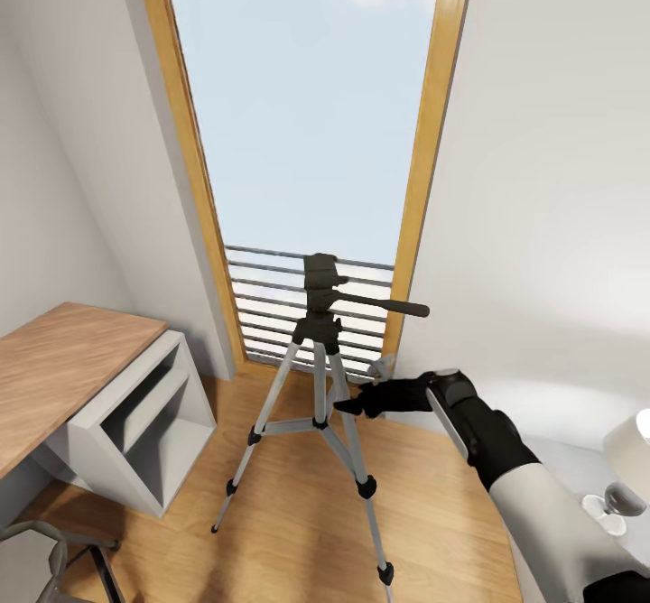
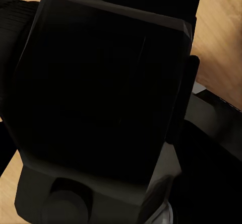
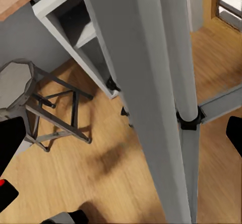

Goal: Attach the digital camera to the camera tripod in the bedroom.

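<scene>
One tripod leg [image 3: 151,98] (silver) just beyond right fingers [image 1: 348,407].

- The right gripper [image 1: 354,404] was just beside the camera tripod [image 1: 321,386], and its silver legs stood directly ahead of it, very close, blocking the way forward.
- Above the gripper, the long pan handle [image 1: 384,305] reached out sideways over it and limited a straight rise.
- Beyond the tripod from the gripper, the white desk shelf [image 1: 149,418] and the grey stool [image 3: 27,90] took the floor.
- Behind the tripod, the window railing [image 1: 271,301] closed that side.
- Between the spread legs, bare wood floor [image 1: 298,513] was open.
</scene>
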Robot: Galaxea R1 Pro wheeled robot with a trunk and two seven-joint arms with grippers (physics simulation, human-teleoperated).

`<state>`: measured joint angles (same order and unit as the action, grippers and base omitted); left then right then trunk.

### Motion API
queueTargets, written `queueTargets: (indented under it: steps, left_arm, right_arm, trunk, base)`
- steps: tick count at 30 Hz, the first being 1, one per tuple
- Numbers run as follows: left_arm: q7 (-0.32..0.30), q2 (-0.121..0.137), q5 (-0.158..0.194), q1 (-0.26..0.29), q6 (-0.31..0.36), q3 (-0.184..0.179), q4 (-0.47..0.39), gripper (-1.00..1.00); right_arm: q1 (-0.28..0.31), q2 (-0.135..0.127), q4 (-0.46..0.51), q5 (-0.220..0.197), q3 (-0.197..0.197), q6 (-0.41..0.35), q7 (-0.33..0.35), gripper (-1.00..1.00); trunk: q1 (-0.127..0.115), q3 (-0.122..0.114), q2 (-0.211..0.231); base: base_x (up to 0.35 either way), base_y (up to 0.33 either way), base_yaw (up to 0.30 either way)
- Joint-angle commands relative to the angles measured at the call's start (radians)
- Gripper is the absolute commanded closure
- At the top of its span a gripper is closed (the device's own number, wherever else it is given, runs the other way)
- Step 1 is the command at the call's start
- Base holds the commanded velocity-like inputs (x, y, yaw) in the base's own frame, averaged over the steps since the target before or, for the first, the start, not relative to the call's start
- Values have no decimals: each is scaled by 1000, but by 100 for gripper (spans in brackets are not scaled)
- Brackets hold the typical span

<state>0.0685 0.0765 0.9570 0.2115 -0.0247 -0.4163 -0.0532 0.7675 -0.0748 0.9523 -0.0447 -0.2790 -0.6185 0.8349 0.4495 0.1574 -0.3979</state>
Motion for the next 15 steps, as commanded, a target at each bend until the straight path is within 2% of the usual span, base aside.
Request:
queueTargets:
  steps: [1, 15]
  left_arm:
    - [5, 0, 7, 0, -1, -8, -2, 100]
    - [5, 0, 6, 0, -1, -9, -2, 100]
  right_arm:
    - [1, 2, -6, -4, -2, 6, -4, -100]
    - [1, 10, -50, -7, -2, 118, -67, -100]
  trunk:
    - [1, 2, -2]
    - [1, 2, -2]
  base:
    - [0, 0, 0]
    - [0, 0, 0]
